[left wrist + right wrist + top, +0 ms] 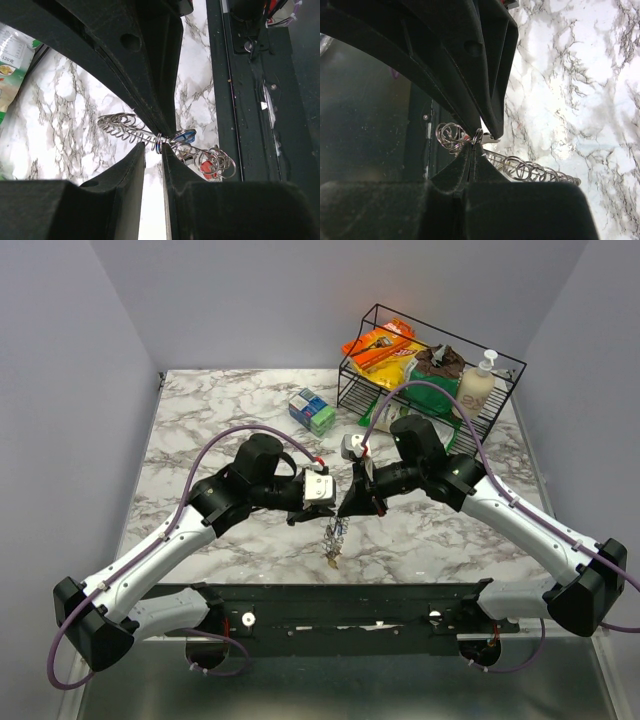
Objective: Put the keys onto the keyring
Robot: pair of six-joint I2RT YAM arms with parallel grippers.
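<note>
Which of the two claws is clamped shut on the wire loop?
The right gripper: its fingers meet with no gap, pinching the keyring. On the left gripper, daylight shows between the fingers.

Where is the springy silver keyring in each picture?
Top external: the keyring is just below the centre of the picture.
Left wrist: the keyring stretches across the middle, sloping down to the right.
Right wrist: the keyring sits low, running from the centre towards the right.
Shared landmark: the marble table behind it.
</note>
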